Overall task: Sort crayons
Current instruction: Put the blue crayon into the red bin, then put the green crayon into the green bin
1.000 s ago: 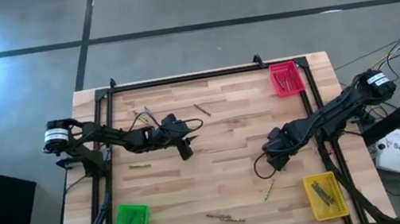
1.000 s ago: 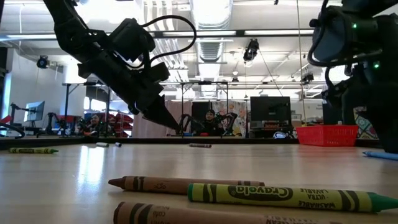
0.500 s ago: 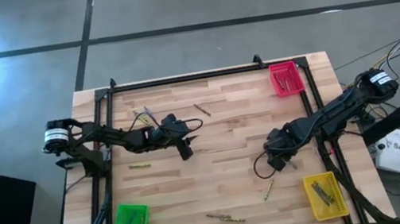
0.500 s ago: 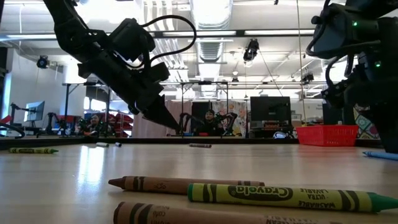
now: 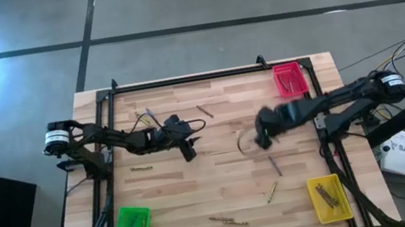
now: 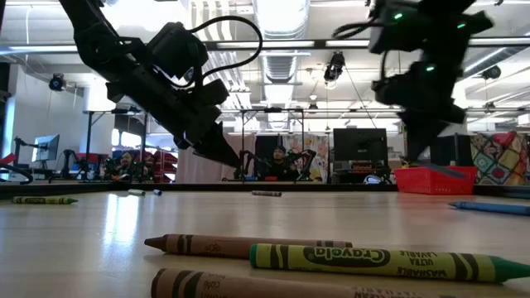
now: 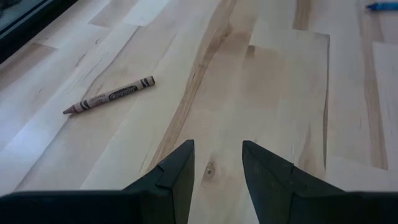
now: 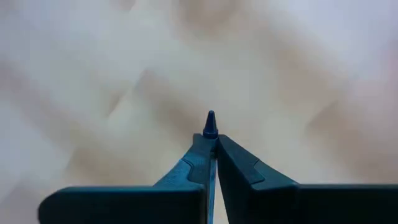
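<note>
Crayon tip [image 8: 210,124] between right tool [image 8: 211,144] fingers

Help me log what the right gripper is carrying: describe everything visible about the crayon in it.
The blue crayon is pinched between the right gripper's two dark fingers, which are shut on it. Only its pointed blue tip and part of its body show, the tip poking out past the fingertips; the rest is hidden. It is held clear of the wooden table, mid-table, short of the red tray.

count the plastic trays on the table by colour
red plastic tray: 1
green plastic tray: 1
yellow plastic tray: 1
total: 3
</note>
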